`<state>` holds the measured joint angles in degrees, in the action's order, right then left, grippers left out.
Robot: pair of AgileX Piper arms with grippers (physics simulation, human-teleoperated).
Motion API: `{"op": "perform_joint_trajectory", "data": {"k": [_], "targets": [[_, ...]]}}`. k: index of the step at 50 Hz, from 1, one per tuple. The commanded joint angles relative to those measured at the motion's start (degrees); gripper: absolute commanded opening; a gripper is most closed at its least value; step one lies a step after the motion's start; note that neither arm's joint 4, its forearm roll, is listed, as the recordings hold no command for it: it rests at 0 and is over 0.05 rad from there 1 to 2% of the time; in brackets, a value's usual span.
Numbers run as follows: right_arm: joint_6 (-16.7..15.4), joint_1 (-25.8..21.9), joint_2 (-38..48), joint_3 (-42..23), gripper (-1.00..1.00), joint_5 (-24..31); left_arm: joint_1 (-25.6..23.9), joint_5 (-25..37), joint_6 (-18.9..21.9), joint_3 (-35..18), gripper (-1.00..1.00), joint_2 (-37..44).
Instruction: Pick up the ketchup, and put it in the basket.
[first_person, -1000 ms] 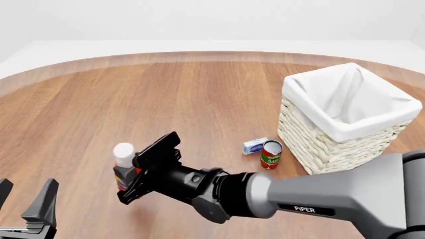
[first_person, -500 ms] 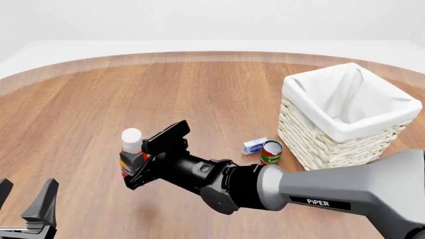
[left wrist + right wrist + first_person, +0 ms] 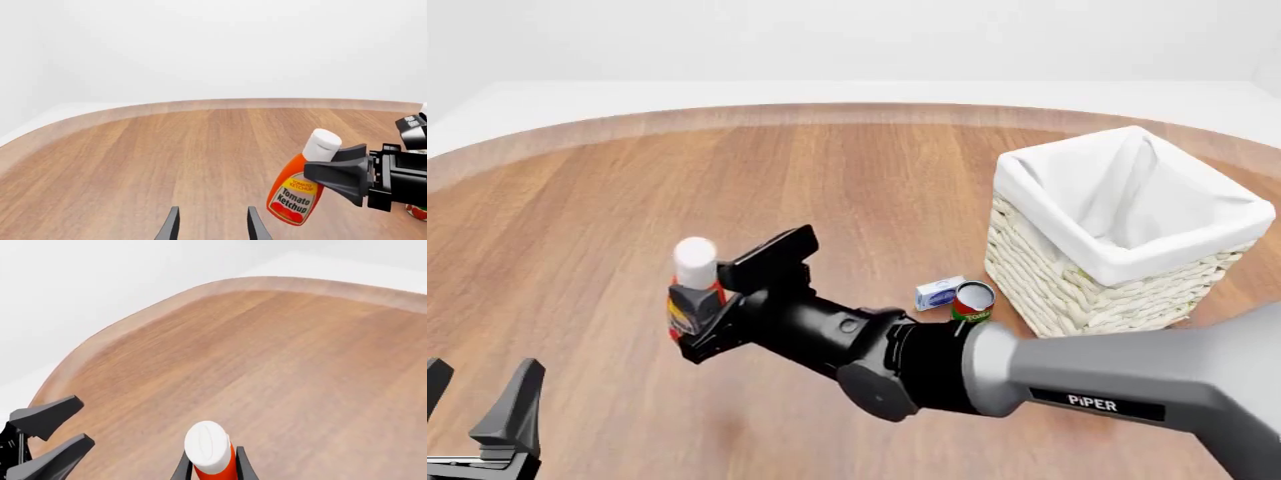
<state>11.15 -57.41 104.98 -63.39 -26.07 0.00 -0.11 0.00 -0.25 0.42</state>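
Nearest you, the left gripper (image 3: 481, 425) sat idle, fingers spread. Your right gripper (image 3: 727, 300) was clamped on the ketchup (image 3: 690, 300), held clear above the table's left side. You needed a firm squeeze and a smooth swing right, clearing the tomato can (image 3: 970, 303), to the basket (image 3: 1068, 285) beyond. The bottle's long axis was near upright, cap topmost, slightly tilted.
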Motion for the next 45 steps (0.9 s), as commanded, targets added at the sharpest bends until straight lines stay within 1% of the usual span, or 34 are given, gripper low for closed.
{"op": "perform_joint_trajectory", "data": {"k": [1, 24, 31, 45], "targets": [[1.36, 2.10, -2.48, 0.60, -1.00, -0.70, 0.01, 0.00, 0.00, 0.00, 1.00, -0.01], [2.34, 7.09, -5.38, 2.18, -1.00, -1.65, 0.00, 0.00, -0.01, 0.00, 1.00, 0.00], [2.99, 7.98, -5.96, 2.57, -1.00, -1.92, 0.00, 0.00, 0.00, 0.00, 1.00, 0.00], [3.13, 9.46, -6.80, 2.92, -1.00, -2.17, -0.01, 0.00, 0.01, 0.00, 1.00, 0.00]]}}
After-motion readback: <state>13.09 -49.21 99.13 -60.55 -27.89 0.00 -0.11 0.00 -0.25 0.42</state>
